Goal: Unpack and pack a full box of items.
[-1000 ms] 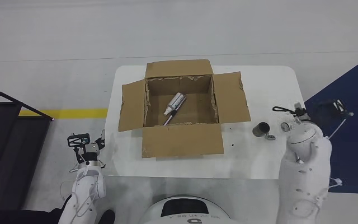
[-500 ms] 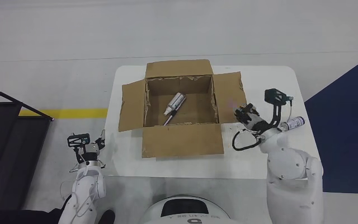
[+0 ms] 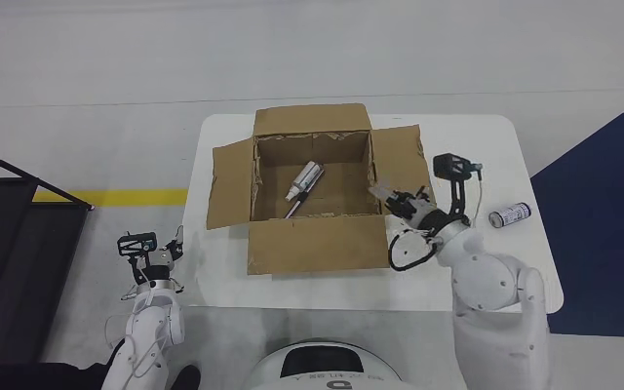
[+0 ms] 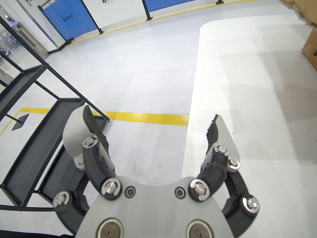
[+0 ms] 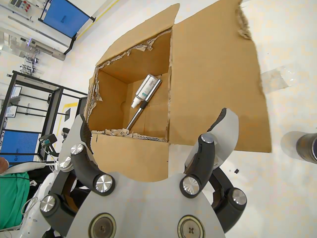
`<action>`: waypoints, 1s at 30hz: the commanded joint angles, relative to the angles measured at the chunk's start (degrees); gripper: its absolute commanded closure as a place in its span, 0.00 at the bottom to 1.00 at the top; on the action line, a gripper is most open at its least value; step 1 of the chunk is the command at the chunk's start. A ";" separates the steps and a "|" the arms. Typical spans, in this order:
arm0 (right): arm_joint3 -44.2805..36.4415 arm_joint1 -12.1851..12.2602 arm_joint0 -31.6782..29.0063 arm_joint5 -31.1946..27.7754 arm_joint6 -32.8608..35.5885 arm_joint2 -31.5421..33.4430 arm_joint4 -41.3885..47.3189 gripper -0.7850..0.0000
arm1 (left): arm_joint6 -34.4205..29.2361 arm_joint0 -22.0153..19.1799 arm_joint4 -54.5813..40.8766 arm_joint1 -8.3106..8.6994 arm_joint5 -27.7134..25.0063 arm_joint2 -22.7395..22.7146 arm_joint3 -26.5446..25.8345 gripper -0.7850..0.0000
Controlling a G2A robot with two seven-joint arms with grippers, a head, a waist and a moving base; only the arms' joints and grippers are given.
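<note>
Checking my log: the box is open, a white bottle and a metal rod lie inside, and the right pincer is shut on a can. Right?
No. The right wrist view shows the right pincer open and empty; the can lies on the table in the top view. The box is open, with the white bottle and metal rod inside.

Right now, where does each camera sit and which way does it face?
Top view: overhead, looking down at table and box; both arms show.
Left wrist view: behind the open left gripper, facing the table edge and floor.
Right wrist view: behind the open right gripper, facing into the box.
Shared: top and right wrist views both show the bottle inside.
</note>
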 commanded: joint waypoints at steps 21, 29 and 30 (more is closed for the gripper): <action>35.27 -5.01 32.69 29.52 14.30 -35.12 -22.50 0.60 | 0.00 0.00 0.00 0.00 0.00 0.00 0.00 0.00; 52.86 -8.69 41.72 30.38 15.17 -39.32 -23.74 0.63 | 0.00 0.00 0.00 0.00 0.00 0.00 0.00 0.00; 55.11 -9.32 42.79 30.63 14.92 -39.86 -23.64 0.63 | 0.00 0.00 0.00 0.00 0.00 0.00 0.00 0.00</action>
